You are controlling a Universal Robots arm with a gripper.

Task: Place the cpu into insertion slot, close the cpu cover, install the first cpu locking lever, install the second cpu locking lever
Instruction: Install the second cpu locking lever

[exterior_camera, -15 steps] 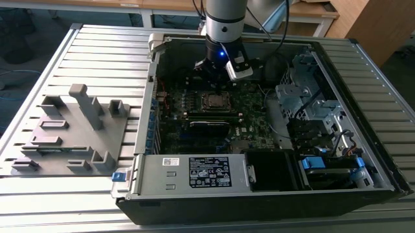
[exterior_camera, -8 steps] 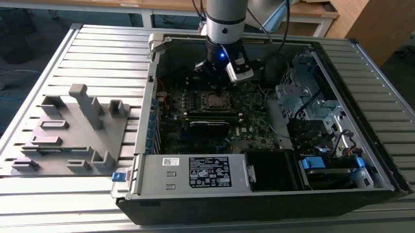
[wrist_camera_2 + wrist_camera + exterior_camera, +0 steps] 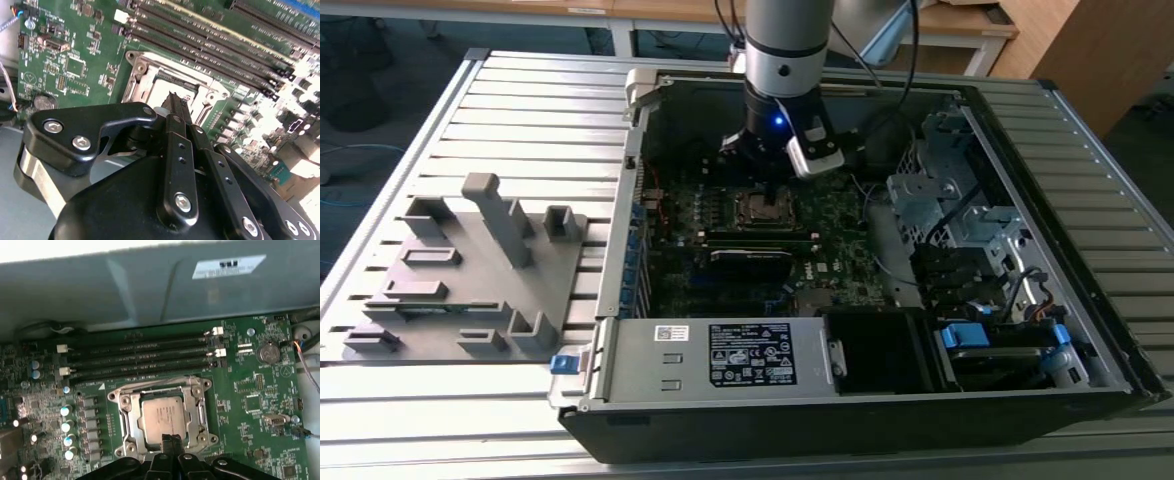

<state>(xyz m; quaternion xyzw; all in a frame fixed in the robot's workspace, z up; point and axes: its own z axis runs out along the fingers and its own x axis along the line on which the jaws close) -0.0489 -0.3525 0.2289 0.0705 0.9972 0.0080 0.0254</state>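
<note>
Closest to my wrist cameras is the gripper (image 3: 171, 438), its two black fingers (image 3: 176, 107) pressed together with nothing between them, tips hovering over the near edge of the socket. Just beyond those tips the cpu (image 3: 161, 418) already sits in the insertion slot (image 3: 766, 208), silver top showing through the window of the cpu cover (image 3: 198, 410), which looks folded down flat around it. So I judge the first two steps done. I cannot make out either locking lever well enough to say whether one is hooked, so I count both as still open work. Past the socket from the fingertips run the long memory slots (image 3: 140, 356), and further right a coin battery (image 3: 267, 353).
</note>
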